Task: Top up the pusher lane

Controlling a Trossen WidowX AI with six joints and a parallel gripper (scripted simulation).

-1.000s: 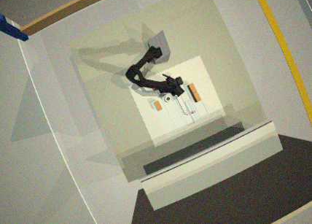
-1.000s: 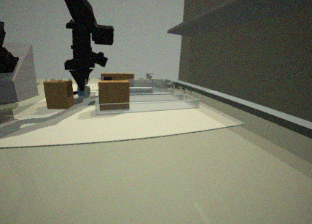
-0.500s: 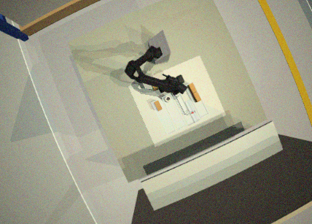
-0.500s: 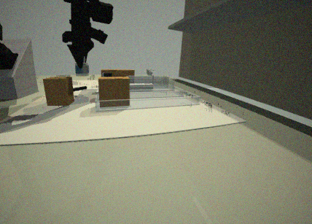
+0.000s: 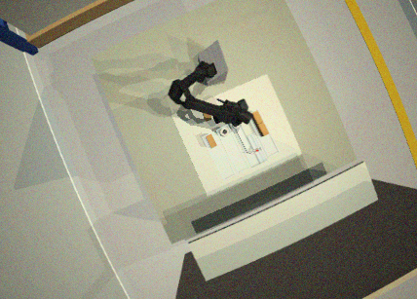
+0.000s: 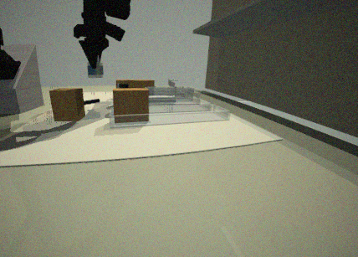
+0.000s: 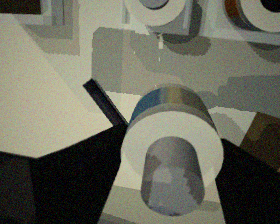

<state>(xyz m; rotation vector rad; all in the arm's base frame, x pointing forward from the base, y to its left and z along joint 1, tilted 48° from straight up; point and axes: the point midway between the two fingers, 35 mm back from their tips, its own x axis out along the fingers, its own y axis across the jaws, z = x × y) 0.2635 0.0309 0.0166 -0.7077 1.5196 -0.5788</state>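
My gripper [image 6: 95,64] [image 7: 170,139] is shut on a jar [image 6: 95,72] [image 7: 178,123] with a pale rim, a round grey top and a blue and tan band. The jar hangs upright in the air, well above the mat [image 5: 195,156] [image 6: 188,140]. In the wrist view, a jar with a pale ring [image 7: 156,19] stands in a clear-walled lane at the top, and another jar with an orange-brown side [image 7: 233,11] stands in a lane at the top right. The clear lanes [image 6: 217,115] also show in the exterior view. The pusher plate and the band of the lane jar cannot be made out.
Wooden blocks [image 5: 210,141] [image 6: 130,105] stand by the lanes, another block [image 6: 67,105] stands left of them, and a longer one [image 5: 261,124] is across the lanes. A dark bar [image 7: 103,99] [image 6: 92,101] is near the gripper's left finger in the wrist view. A pale ledge [image 5: 287,219] runs beyond the mat.
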